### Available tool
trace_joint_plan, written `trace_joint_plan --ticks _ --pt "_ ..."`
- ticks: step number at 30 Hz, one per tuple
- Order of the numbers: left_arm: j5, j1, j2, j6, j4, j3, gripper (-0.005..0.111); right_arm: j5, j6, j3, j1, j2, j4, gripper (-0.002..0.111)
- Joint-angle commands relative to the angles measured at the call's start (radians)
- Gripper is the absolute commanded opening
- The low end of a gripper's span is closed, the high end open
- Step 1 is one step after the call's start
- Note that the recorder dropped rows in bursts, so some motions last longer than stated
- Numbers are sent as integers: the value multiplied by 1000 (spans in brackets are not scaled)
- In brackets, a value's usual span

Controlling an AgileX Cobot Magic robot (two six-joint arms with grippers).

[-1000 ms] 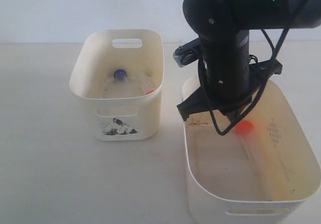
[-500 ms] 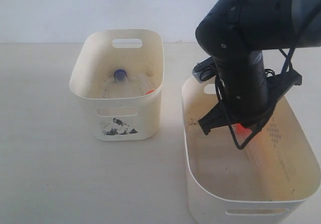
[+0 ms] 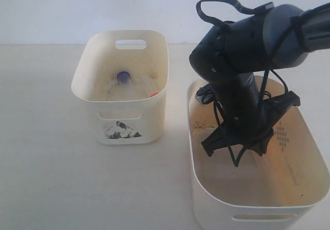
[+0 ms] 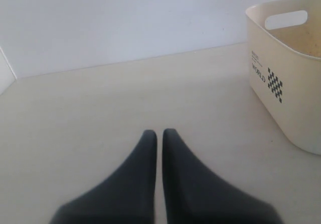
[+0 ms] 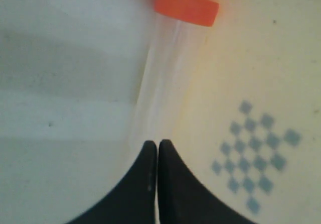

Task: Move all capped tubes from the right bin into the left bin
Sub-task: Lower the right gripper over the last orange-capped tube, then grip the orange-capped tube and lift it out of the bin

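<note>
My left pincer (image 4: 159,133) is pressed together, idle. My right pincer (image 5: 158,143) is together too, on nothing, low inside the right bin (image 3: 216,209). Just past its tips a clear tube (image 5: 168,78) lies flat, its long axis running away from me, orange cap (image 5: 186,6) at the far end: this one is left to move. Farther off, the left bin (image 3: 131,121) already holds a blue-capped tube (image 3: 123,77) and a spot of orange (image 3: 154,94). I cannot find the fourth.
</note>
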Motion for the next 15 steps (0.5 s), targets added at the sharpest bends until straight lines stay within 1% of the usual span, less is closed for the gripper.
trace_joint_plan --ticks 1,10,11,12,14,15 --pt "-8 1 -1 -12 -1 -4 4 4 24 1 -4 -4 7 0" --pt "-8 1 -1 -12 -1 -4 4 4 34 1 -6 27 4 1" --pt "-8 1 -1 -12 -1 -4 4 4 34 1 -6 32 6 3" --pt "-8 1 -1 -12 -1 -4 4 4 34 1 -6 35 9 8" --pt "-8 1 -1 -12 -1 -4 4 4 34 1 -6 36 9 21" --pt "-8 1 -1 -12 -1 -4 4 4 34 1 -6 36 9 31"
